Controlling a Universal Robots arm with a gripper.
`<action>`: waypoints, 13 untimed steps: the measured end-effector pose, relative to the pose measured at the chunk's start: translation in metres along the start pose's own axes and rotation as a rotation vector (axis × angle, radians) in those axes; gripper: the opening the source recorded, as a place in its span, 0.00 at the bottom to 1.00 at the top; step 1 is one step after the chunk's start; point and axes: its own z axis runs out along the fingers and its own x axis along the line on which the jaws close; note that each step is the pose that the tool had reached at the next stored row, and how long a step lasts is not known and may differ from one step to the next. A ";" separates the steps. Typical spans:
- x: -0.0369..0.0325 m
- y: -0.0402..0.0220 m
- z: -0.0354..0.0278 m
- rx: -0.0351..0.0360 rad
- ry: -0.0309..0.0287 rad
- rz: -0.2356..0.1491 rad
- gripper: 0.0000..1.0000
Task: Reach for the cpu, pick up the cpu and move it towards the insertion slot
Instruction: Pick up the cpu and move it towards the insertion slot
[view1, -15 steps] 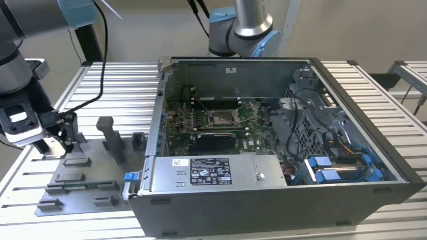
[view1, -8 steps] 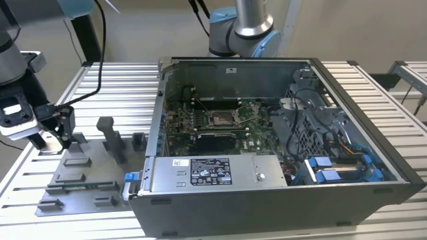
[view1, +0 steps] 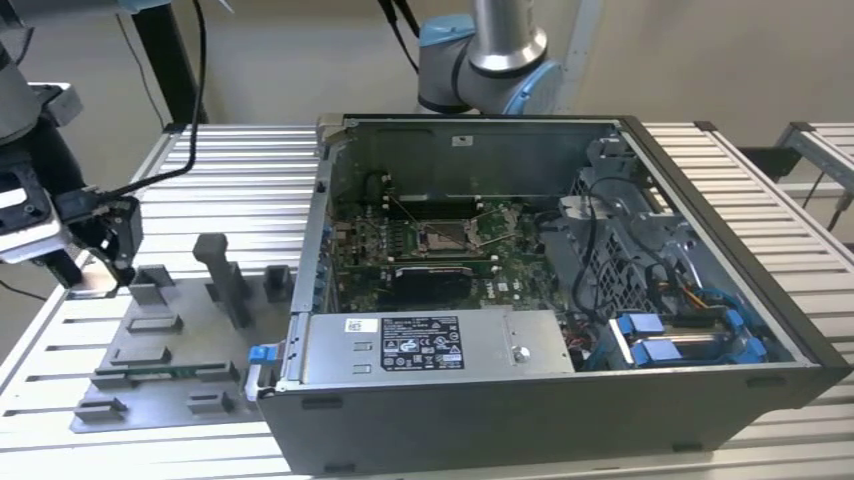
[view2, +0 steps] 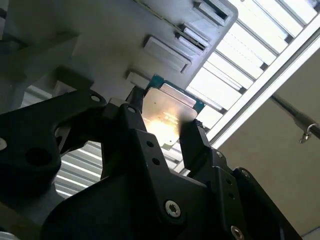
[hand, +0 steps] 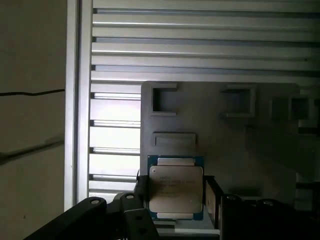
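The cpu (hand: 176, 189) is a thin silvery square plate with a green rim, held between my gripper's (hand: 176, 197) two black fingers (hand: 142, 192). The second wrist view shows the same hold: the cpu (view2: 167, 111) sits in the gripper (view2: 164, 125), which is shut on its opposite edges. In the exterior view the gripper (view1: 87, 280) hangs at the far left, over the left edge of the grey fixture plate (view1: 174, 385). The insertion slot (view1: 445, 237), a metal-framed socket on the green board, lies inside the open computer case, far to the exterior view's right of the gripper.
The open computer case (view1: 561, 400) has tall walls around the board. Grey fixture blocks (view1: 224, 275) stand upright on the plate between gripper and case. The ribbed metal table (view1: 240, 190) runs under everything. A black cable (view1: 160, 170) trails behind the gripper.
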 end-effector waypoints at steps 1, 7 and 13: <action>0.0001 0.0002 -0.0046 -0.0001 -0.0001 0.000 0.00; 0.0003 0.0006 -0.0174 -0.0001 -0.0001 0.000 0.00; 0.0005 0.0009 -0.0303 0.0000 -0.0001 0.000 0.00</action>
